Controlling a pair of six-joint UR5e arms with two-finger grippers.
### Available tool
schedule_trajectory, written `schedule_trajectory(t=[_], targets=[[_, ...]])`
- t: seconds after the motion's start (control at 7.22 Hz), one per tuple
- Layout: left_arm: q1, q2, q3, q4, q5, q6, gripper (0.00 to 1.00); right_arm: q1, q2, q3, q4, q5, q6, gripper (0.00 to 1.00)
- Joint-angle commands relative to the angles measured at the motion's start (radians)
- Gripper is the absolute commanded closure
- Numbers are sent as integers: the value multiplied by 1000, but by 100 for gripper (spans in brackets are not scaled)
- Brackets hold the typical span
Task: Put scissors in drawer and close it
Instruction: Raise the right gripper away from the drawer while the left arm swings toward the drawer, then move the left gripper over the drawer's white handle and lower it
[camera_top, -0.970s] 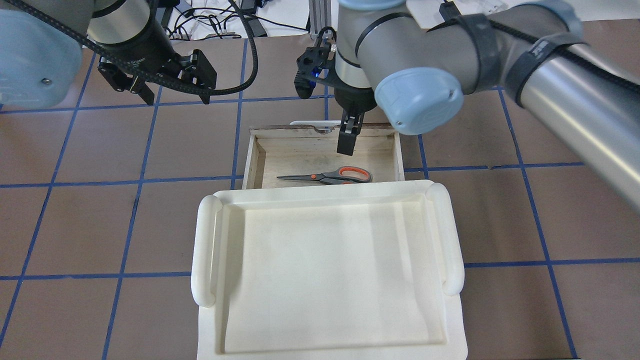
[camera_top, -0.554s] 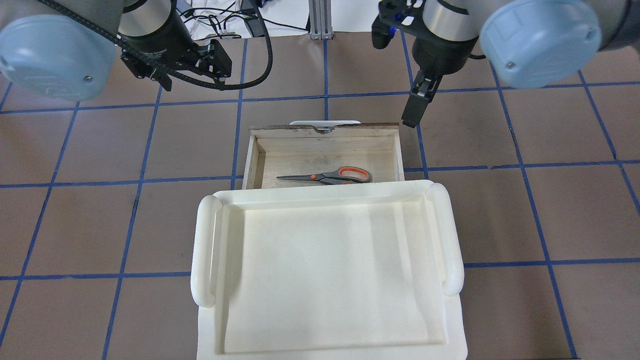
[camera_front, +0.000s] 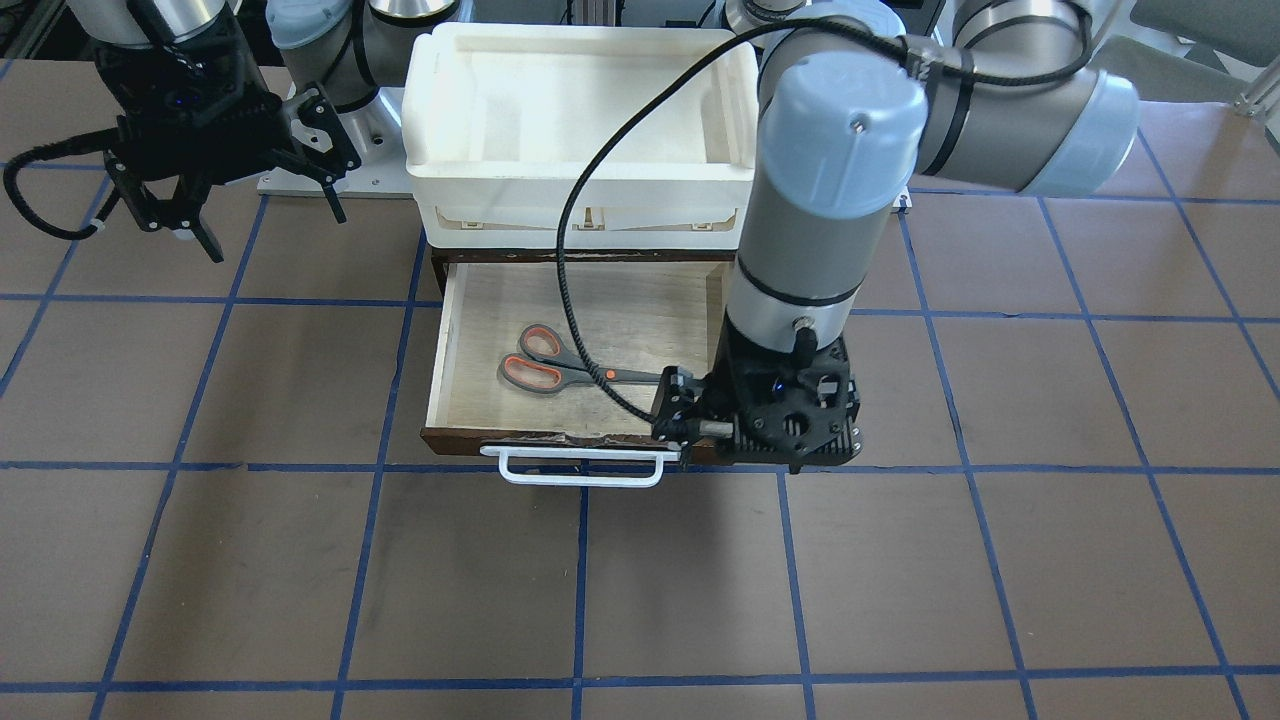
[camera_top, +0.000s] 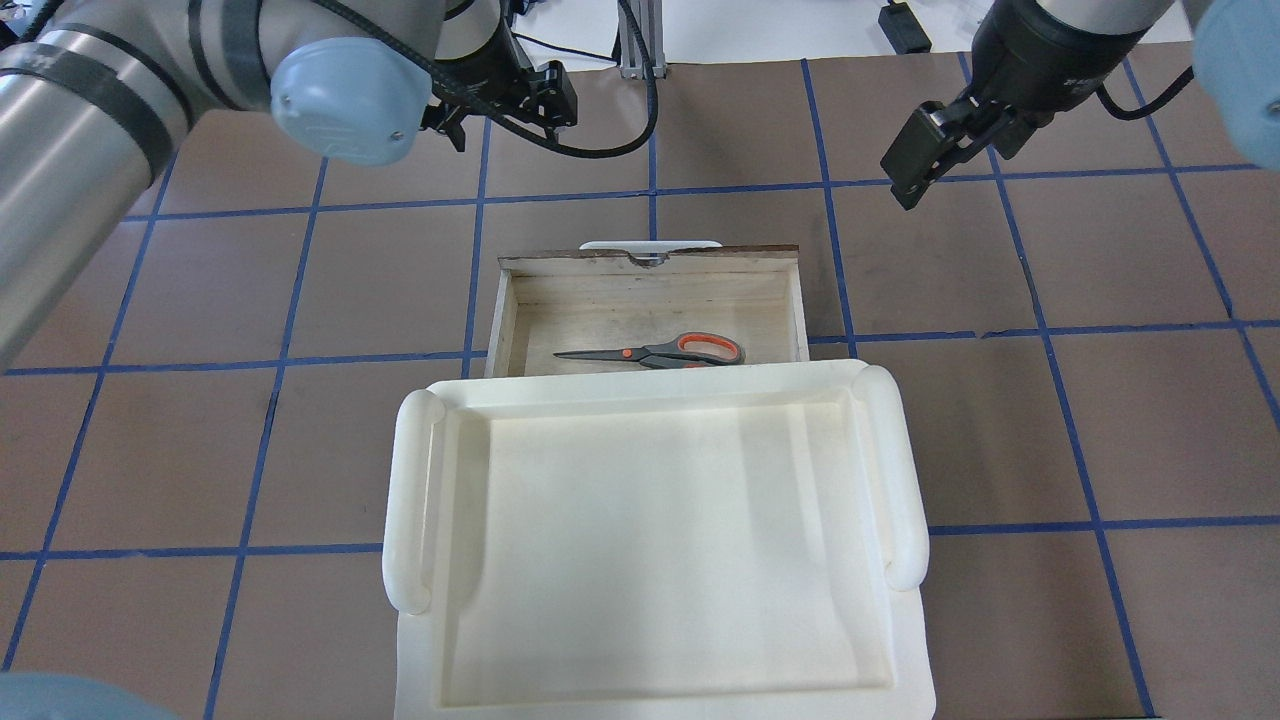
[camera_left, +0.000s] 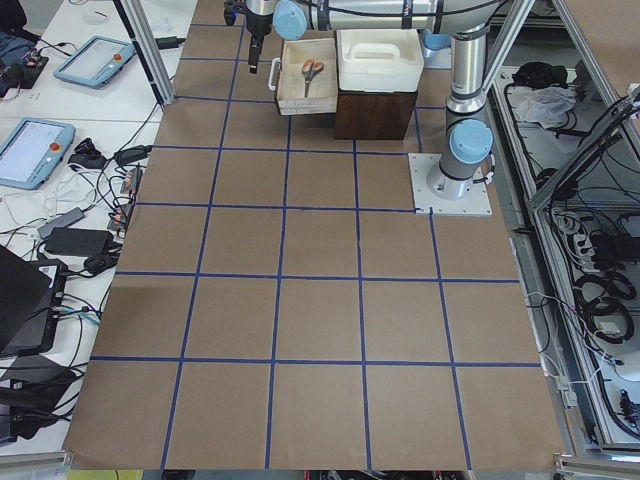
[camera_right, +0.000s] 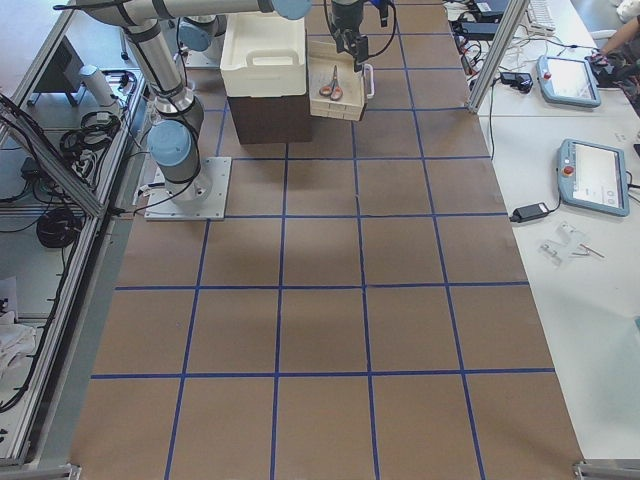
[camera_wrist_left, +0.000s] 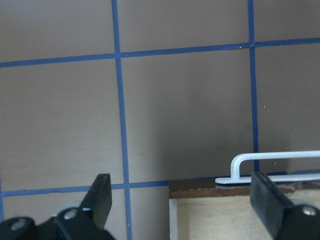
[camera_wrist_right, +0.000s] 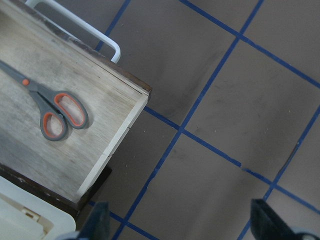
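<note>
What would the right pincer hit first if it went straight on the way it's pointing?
Most likely the bare table beside the drawer: the right pincer aims down there with nothing between, though depth is unclear.

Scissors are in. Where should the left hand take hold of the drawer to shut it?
Take the white bar handle on the drawer's dark front, coming from above with the left hand straddling the bar. It stands clear of the front, on the side away from the robot, leaving room for a finger behind.

White plastic tray (camera_top: 410, 500), brown table (camera_top: 150, 450), blue tape grid (camera_top: 240, 549)
</note>
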Motion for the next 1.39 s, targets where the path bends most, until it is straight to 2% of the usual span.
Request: schedule_trajectory(t=[0.0,0.14,0.28,0.55,1.25], targets=[[-61,-131,90,7,1,-152,0,1,-17,1,20,-51,174,0],[-72,-177,100,7,-8,-229,0,9,-23,0,52,-39,281,0],[-95,-211,110,7,-11,-276,0,27,-23,0,56,-45,285,0],[-106,-262,138,7,-48,-283,0,29,-18,4,57,-46,284,0],[-120,-362,150,-5,-36,-223,0,29,-21,6,80,-45,282,0]])
